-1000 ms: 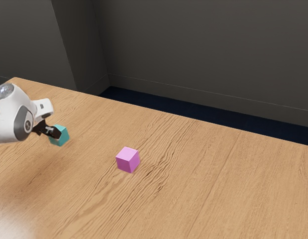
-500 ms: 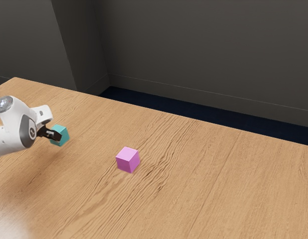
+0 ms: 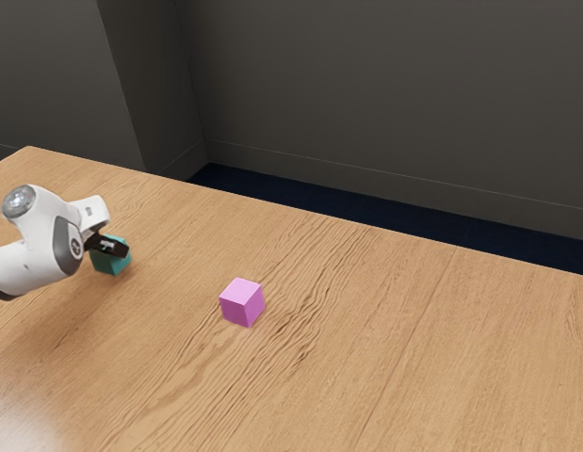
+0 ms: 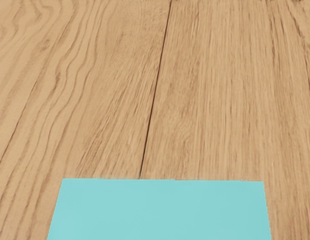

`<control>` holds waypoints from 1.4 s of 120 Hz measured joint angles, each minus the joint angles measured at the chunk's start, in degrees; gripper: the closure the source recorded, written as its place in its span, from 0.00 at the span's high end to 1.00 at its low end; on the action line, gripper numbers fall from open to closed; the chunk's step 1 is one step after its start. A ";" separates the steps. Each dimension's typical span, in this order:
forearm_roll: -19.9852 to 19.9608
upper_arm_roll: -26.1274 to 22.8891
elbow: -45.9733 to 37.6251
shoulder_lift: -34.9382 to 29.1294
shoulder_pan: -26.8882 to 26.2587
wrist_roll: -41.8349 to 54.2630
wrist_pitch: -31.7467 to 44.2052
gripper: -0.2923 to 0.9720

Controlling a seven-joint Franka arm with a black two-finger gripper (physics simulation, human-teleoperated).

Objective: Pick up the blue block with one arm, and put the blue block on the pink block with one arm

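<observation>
Two blocks are on the wooden worktop (image 3: 395, 358). The blue block (image 3: 117, 263), really a teal cube, is far toward the exterior view's left. The pink block (image 3: 242, 302) stands well apart from it, toward the exterior view's right and a little nearer.

The arm (image 3: 32, 256) has its hand right at the blue block, with the black jaws down over its upper left part. Whether they are closed on it or only straddle it, I cannot tell. In the wrist view the cube's flat top (image 4: 160, 210) sits just under the hand, square to it, with bare wood grain beyond.

The cube looks small, rigid and light, with smooth flat faces and sharp edges, so it should neither deform nor break. The likelier trouble is slipping or twisting if it is pinched near an edge or corner. The best hold, as I judge it, is across two opposite vertical faces, centred, with the bottom left free for setting down.

The pink block looks about the same size, so the landing face is small. The blue one will need to go down flat and centred.
</observation>
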 joint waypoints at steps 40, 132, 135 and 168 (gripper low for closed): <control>0.08 -0.26 -1.17 -0.25 0.82 1.83 2.15 0.57; -31.37 -0.20 -20.74 -28.10 -29.98 3.66 0.22 0.53; -31.82 -0.24 -21.42 -28.99 -30.15 3.67 0.02 0.53; -36.20 -4.25 -25.34 -33.40 -28.16 3.76 -1.35 0.54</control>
